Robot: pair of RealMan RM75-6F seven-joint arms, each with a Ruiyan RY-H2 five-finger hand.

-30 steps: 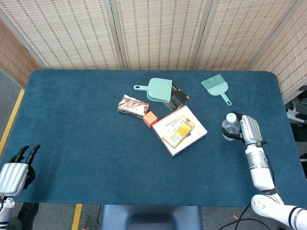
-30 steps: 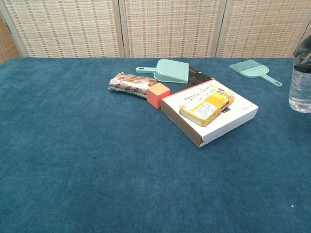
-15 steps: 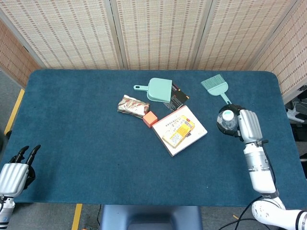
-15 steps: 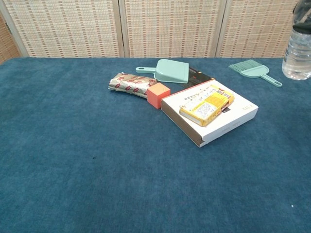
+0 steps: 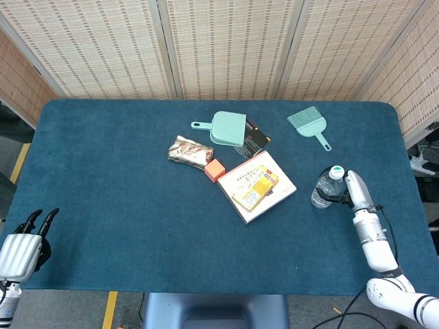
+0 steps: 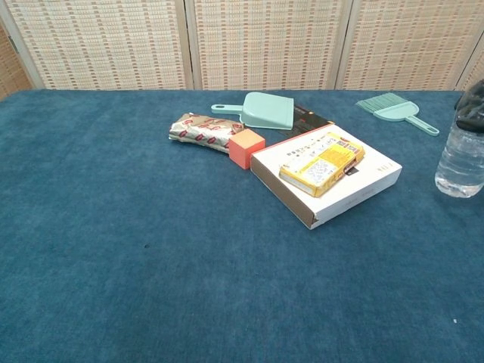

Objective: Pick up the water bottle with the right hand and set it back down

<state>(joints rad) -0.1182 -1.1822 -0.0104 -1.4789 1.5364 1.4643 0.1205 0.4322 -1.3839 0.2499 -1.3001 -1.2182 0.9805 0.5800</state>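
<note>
The clear water bottle (image 5: 324,190) with a white cap is held low at the table's right side, leaning a little. In the chest view the water bottle (image 6: 459,160) shows at the right edge, its base at or just above the blue cloth. My right hand (image 5: 354,190) is wrapped round its upper part from the right, and dark fingers (image 6: 474,111) show across the bottle's top. My left hand (image 5: 22,245) hangs off the table's front left corner, fingers apart and holding nothing.
Left of the bottle lies a white box (image 5: 258,186) with a yellow packet (image 5: 255,187) on it. Further back are an orange block (image 5: 215,169), a snack wrapper (image 5: 190,151), a mint dustpan (image 5: 226,128) and a small brush (image 5: 309,124). The table's right edge (image 5: 412,192) is close.
Half a second ago the bottle was raised slightly in my right hand. It is now coming down toward the table, slightly nearer and left of where it first stood. The left hand stayed put.
</note>
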